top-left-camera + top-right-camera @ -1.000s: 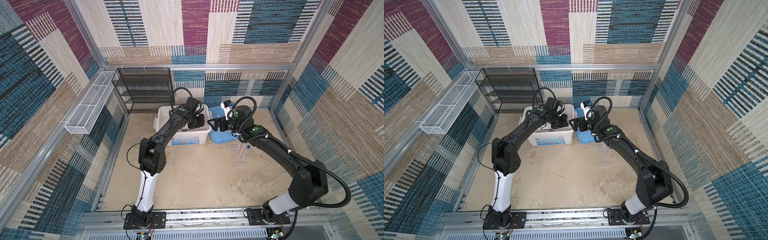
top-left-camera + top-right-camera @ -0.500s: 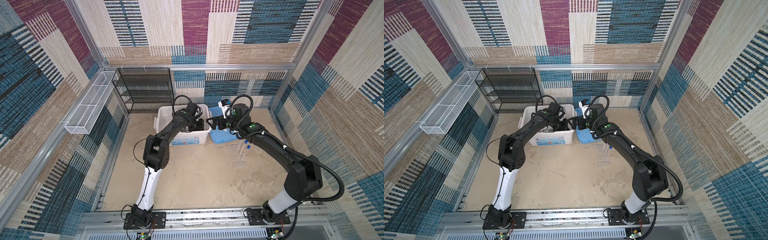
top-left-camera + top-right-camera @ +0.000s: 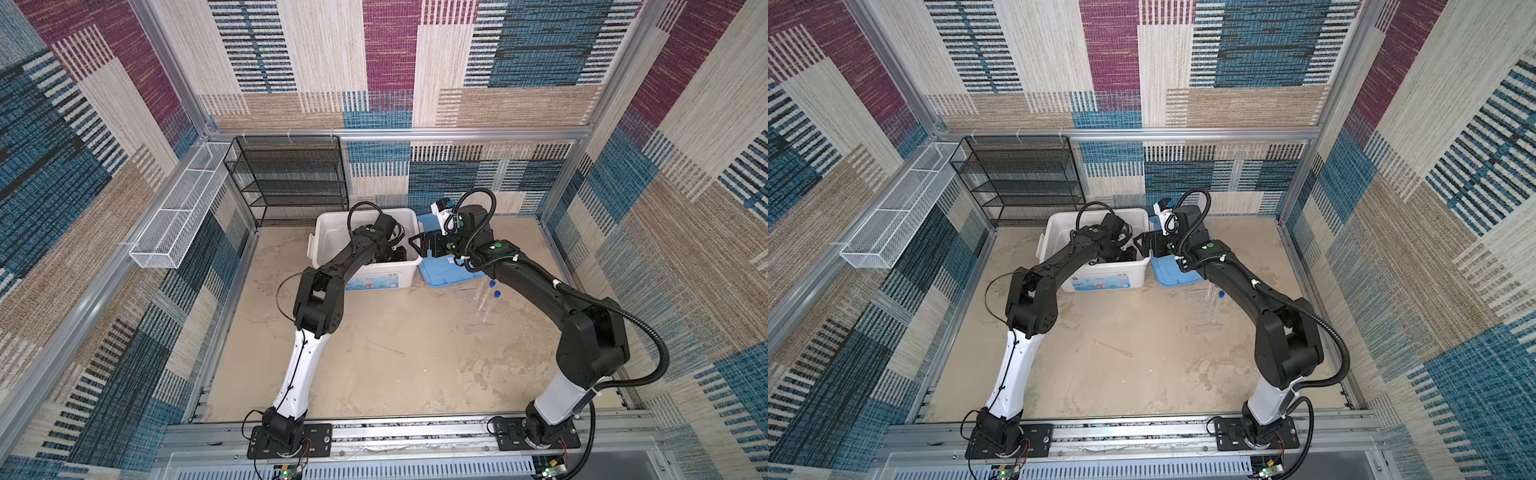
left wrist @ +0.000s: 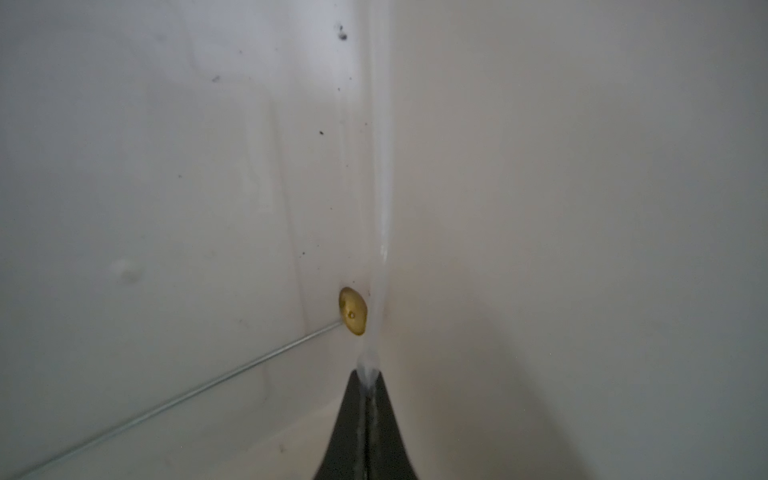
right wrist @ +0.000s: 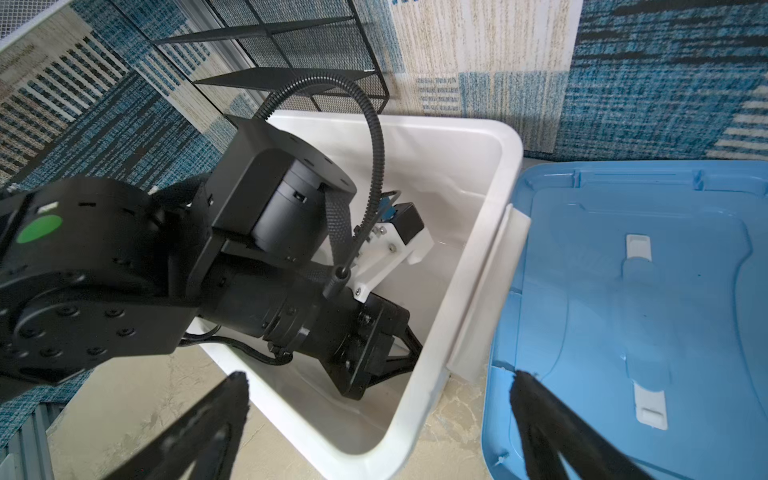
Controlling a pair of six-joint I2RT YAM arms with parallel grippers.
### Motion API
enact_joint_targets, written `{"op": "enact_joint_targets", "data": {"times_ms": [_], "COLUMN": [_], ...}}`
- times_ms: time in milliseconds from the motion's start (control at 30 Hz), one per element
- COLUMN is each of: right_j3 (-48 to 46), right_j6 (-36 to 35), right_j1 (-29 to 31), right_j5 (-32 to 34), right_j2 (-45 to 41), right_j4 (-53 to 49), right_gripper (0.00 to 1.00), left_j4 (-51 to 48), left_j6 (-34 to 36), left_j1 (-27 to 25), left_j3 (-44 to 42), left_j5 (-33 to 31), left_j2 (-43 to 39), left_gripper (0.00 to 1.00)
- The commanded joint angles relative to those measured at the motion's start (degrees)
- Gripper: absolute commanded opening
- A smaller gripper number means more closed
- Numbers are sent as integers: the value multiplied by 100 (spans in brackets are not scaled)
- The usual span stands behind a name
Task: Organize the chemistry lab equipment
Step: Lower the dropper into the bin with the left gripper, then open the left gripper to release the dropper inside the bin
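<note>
We find the left gripper (image 3: 395, 255) down inside the white bin (image 3: 332, 232), its jaws pressed fully together. In the left wrist view a pale clear strip rises from between its tips. We cannot tell whether that is a dropper pinched there or only the bin's corner. Just beside those tips the brass-tipped metal rod (image 4: 352, 312) lies inside the bin, its spoon end close to the corner.

The right gripper (image 3: 420, 244) hangs over the seam between the bin and the blue lid (image 3: 444, 272), jaws spread wide and holding nothing (its own wrist view shows both fingers well apart).

Out on the table (image 3: 374, 395), two blue-capped tubes (image 3: 496, 294) lie side by side near the lid. A slim clear piece (image 3: 386, 347) (apparently a dropper) lies alone mid-table, well apart from them.
</note>
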Motion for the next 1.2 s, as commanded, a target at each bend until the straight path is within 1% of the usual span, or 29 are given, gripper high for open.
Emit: {"op": "enact_joint_targets", "data": {"times_ms": [0, 100, 367, 600, 667, 767, 933, 1033, 1167], "right_j3": [54, 44, 50, 21, 18, 18, 27, 51, 57], "right_j6": [-27, 9, 9, 17, 22, 33, 12, 3, -5], "right_j1": [10, 9, 23, 20, 18, 20, 19, 18, 18], "right_j5": [81, 11, 44, 19, 9, 1, 13, 21, 7], "right_j2": [59, 116, 147, 155, 151, 130, 86, 42, -91], "right_j4": [3, 44, 47, 34, 39, 51, 43, 27, 29], "right_gripper": [99, 99, 99, 99, 99, 99, 99, 99, 99], "left_j4": [-124, -179, -215, -370, -416, -440, -520, -559, -618], "left_j6": [145, 154, 254, 368, 406, 421, 466, 497, 536], "left_j1": [-2, -3, 5, 29, 42, 79, 130, 139, 149], "left_j3": [42, 94, 23, 60, 60, 51, 75, 64, 49], "left_j5": [76, 141, 128, -31, -65, -67, -113, -160, -331], "left_j2": [81, 194, 268, 183, 140, 88, -14, -177, -532], "left_gripper": [4, 6, 9, 19, 20, 26, 29, 37, 55]}}
